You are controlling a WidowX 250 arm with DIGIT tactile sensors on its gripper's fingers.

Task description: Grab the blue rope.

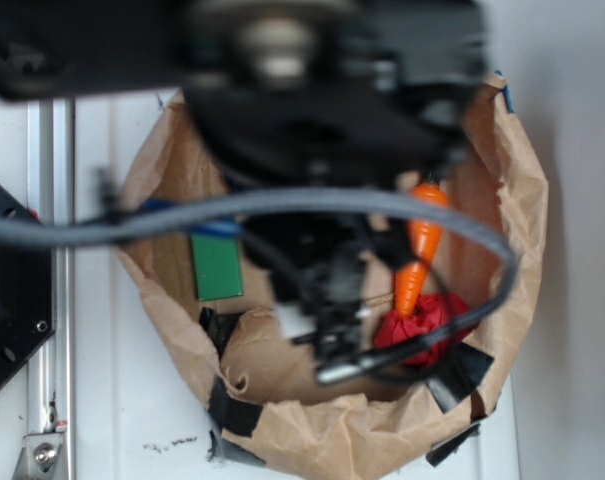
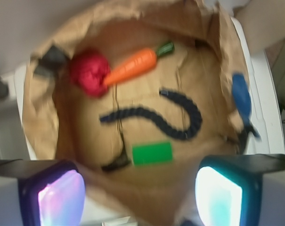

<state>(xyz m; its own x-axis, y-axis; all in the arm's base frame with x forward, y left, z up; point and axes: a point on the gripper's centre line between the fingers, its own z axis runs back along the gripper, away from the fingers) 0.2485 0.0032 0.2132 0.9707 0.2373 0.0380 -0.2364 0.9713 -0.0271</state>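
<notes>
End effector (image 2: 140,188) wide open, empty, poised above the paper bag (image 2: 213,56). Blue rope (image 2: 180,123) just ahead, lying loose, not yet grabbed; descent and closing left.

In the outside view the robot arm (image 1: 322,90) is a big dark blur that fills the top and middle, and it hides the blue rope and most of the inside of the paper bag (image 1: 332,430). The carrot (image 1: 419,250) peeks out only partly, and the green block (image 1: 216,266) has its top covered by the grey cable (image 1: 282,205). In the wrist view the claw (image 2: 140,193) is cut off at the bottom edge, so only two glowing fingers (image 2: 62,197) show, and the whole picture is a bit fuzzy.
</notes>
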